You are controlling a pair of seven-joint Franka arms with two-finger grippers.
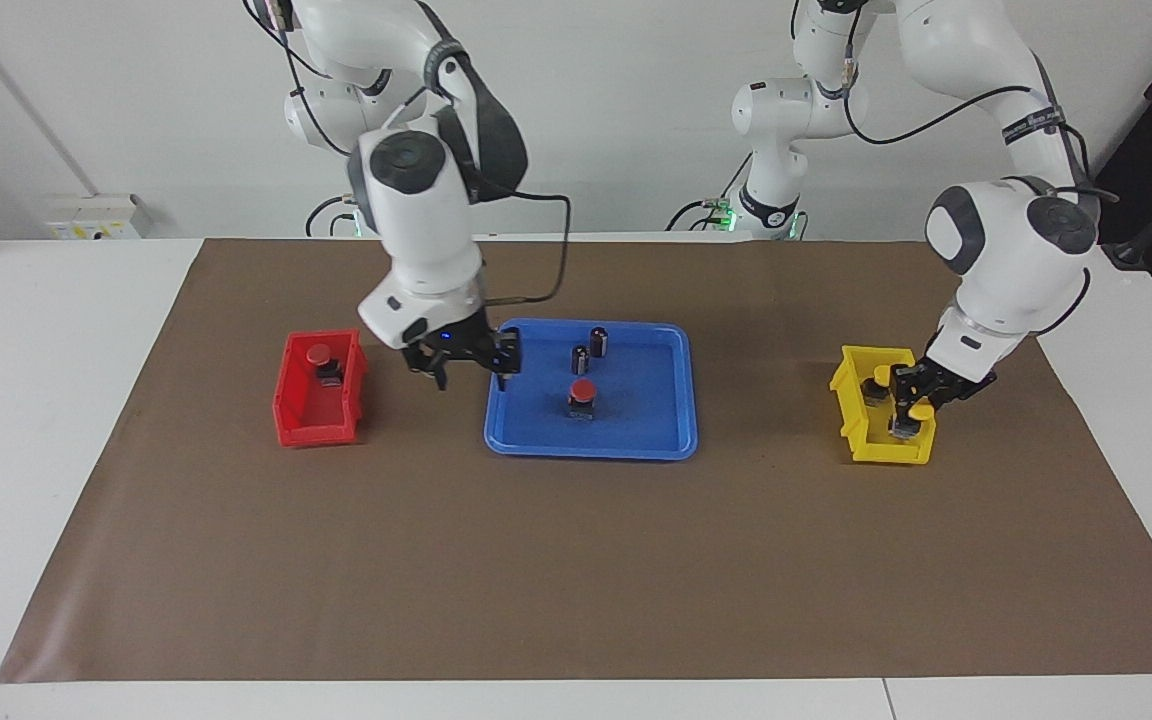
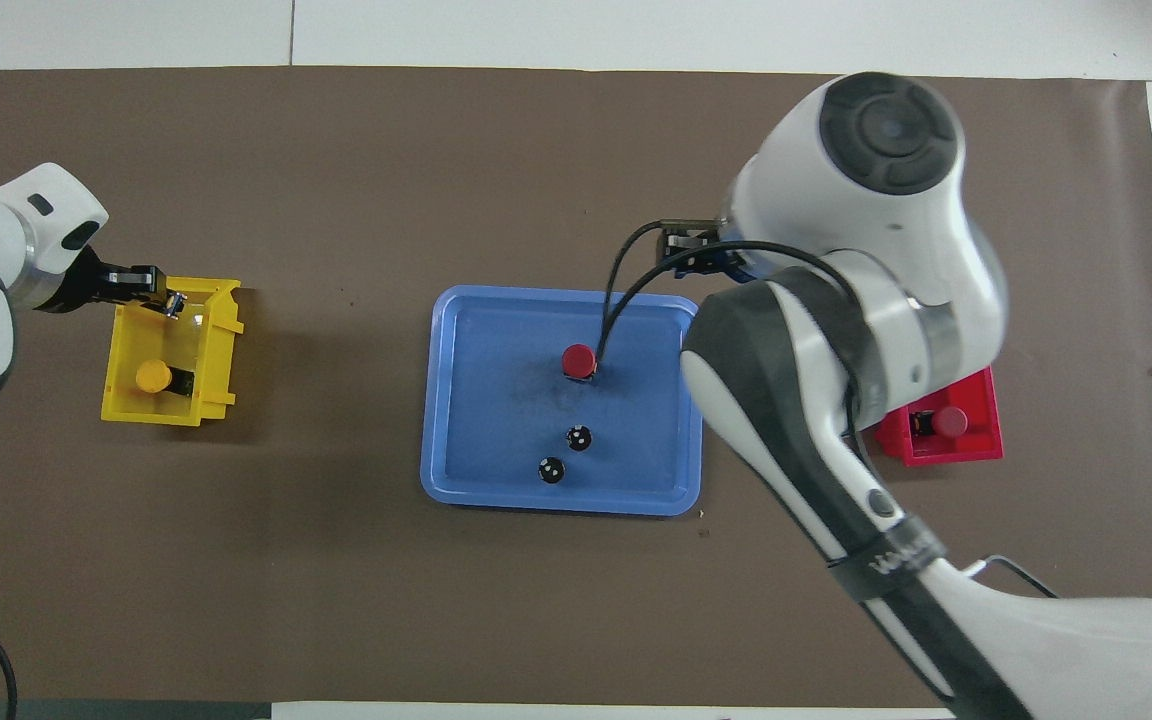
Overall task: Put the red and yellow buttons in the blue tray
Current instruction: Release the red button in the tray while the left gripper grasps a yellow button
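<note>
The blue tray lies mid-table. One red button stands in it. The other red button sits in the red bin. My right gripper is open and empty, high over the tray's rim on the red bin's side. My left gripper is down in the yellow bin, shut on a yellow button. The second yellow button lies in that bin.
Two dark capless cylinders stand in the tray, nearer to the robots than the red button; they also show in the overhead view. A brown mat covers the table. The right arm hides part of the red bin from above.
</note>
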